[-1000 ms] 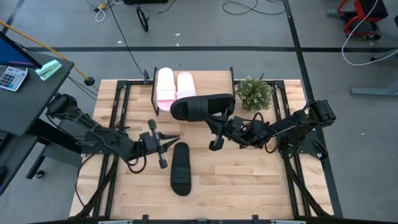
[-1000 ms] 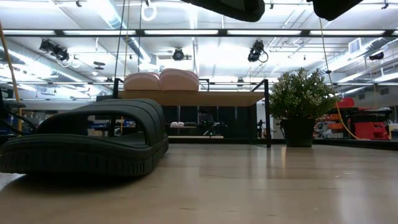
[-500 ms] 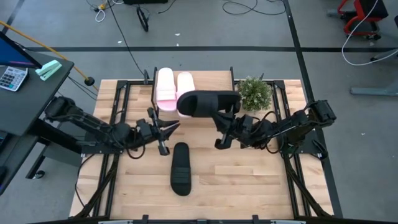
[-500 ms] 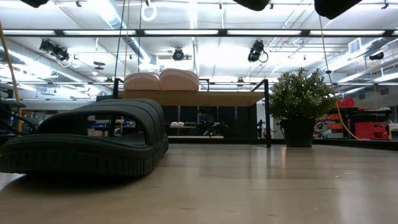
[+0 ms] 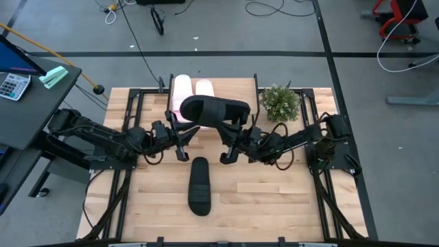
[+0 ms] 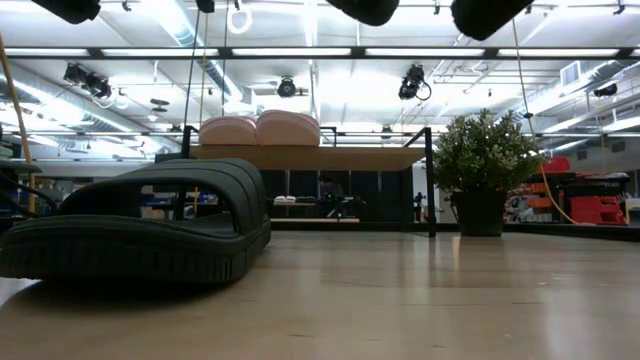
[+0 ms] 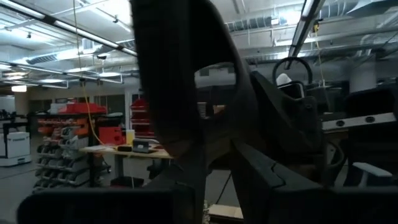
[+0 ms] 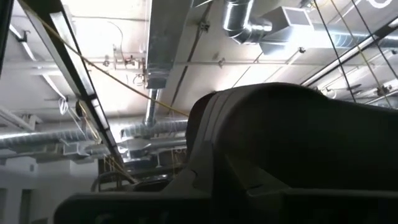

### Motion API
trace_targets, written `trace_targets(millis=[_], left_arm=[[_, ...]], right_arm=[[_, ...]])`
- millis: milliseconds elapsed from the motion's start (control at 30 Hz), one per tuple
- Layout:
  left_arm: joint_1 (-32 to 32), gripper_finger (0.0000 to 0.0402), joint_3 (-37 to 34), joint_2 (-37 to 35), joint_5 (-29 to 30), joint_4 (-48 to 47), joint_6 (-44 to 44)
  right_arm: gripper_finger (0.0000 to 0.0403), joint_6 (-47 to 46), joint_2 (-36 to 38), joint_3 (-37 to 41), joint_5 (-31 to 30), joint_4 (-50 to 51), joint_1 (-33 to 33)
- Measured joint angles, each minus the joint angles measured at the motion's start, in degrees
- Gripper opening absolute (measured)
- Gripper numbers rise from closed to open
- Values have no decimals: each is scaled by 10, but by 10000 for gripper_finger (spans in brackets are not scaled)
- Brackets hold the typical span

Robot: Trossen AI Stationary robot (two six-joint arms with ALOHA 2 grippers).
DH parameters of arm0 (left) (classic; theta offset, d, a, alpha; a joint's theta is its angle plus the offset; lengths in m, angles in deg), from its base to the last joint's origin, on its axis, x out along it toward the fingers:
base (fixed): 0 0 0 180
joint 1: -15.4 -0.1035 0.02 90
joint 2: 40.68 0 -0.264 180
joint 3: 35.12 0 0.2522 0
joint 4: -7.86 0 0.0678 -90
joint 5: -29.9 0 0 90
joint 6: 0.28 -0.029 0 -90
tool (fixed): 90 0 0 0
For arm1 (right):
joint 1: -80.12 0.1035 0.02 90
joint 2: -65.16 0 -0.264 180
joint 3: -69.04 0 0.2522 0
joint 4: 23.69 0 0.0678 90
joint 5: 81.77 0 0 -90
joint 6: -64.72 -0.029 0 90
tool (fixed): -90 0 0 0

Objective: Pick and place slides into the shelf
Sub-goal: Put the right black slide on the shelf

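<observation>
One black slide [image 5: 214,110] is up in the air above the table's middle, in front of the shelf [image 5: 233,88]. My right gripper [image 5: 232,139] is shut on it from below, and it fills the right wrist view [image 8: 298,137]. My left gripper [image 5: 181,140] is open beside the slide's left end, and the slide looms close in its wrist view [image 7: 180,81]. The second black slide [image 5: 199,185] lies sole down on the table [image 6: 130,235]. The pale pink pair [image 5: 192,90] lies side by side on the shelf's plank top [image 6: 260,128]. My right gripper holds the black slide from below, pointing up toward the ceiling, and the slide is lifted clear of the table. In the high view the slide itself hides the place of contact, so which part is held cannot be told. My left gripper is close to the slide's left end [image 5: 186,110]. I cannot tell whether it touches.
A small potted plant [image 5: 280,103] stands at the shelf's right end, near the table's far right corner. Bare wooden tabletop [image 5: 274,199] lies right of the lying black slide. A desk with a calculator [image 5: 14,84] stands off the table's left side.
My right gripper has carried the black slide toward the table's left and turned it about, keeping it in the air. My left gripper has risen and moved toward the far edge, closing on the slide's left end. The lying slide and the pink pair have stayed put.
</observation>
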Motion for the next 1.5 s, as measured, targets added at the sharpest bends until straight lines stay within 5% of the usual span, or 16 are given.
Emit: trace_targets(millis=[1233,1500], left_arm=[[-10,97,1,-5,63,62,-60],[-12,127,1,-5,61,65,-101]], right_arm=[[10,42,29,4,21,28,0],[10,42,29,4,24,27,1]])
